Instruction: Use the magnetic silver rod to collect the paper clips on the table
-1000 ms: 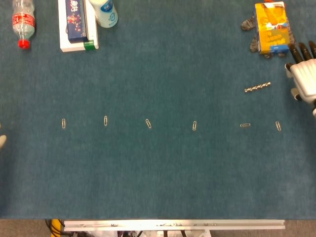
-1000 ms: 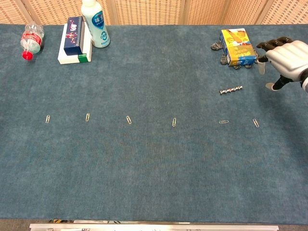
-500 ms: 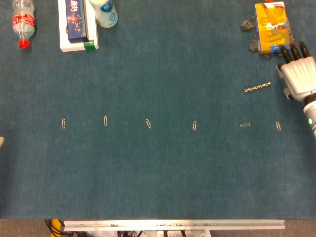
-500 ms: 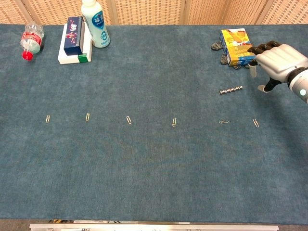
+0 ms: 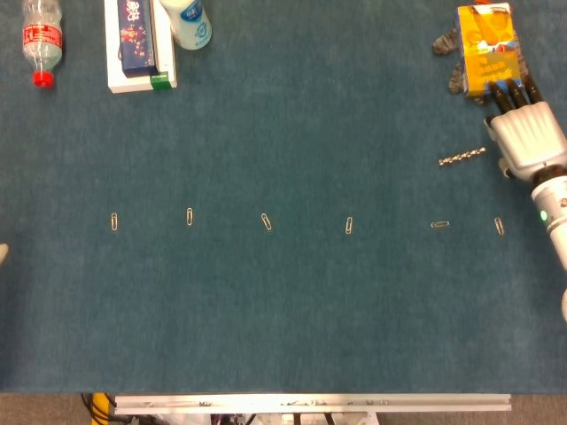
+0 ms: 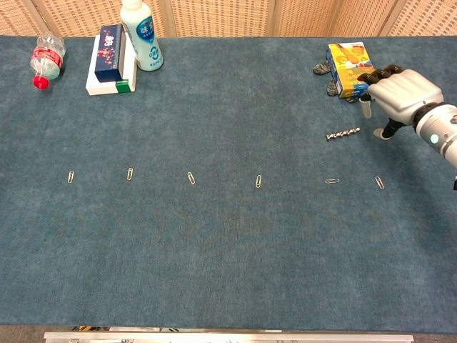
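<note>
The silver rod point(image 5: 462, 158) point(image 6: 343, 133) lies on the blue table at the right. Just to its right my right hand point(image 5: 523, 133) point(image 6: 396, 93) hovers with its fingers curved down and apart, holding nothing and clear of the rod. Several paper clips lie in a row across the table, from the leftmost paper clip point(image 5: 114, 221) point(image 6: 71, 176) to the rightmost paper clip point(image 5: 500, 226) point(image 6: 380, 182), which sits below the hand. Only a pale sliver of my left hand point(image 5: 3, 253) shows at the left edge of the head view.
An orange box point(image 5: 487, 49) point(image 6: 351, 68) rests on a dark object right behind my right hand. At the back left stand a clear bottle point(image 5: 42, 40) with a red cap, a white bottle point(image 6: 141, 36) and a blue box point(image 6: 110, 48) on a white book.
My right hand has moved left and down towards the table, coming close to the right end of the rod. The rod and the paper clips have not moved.
</note>
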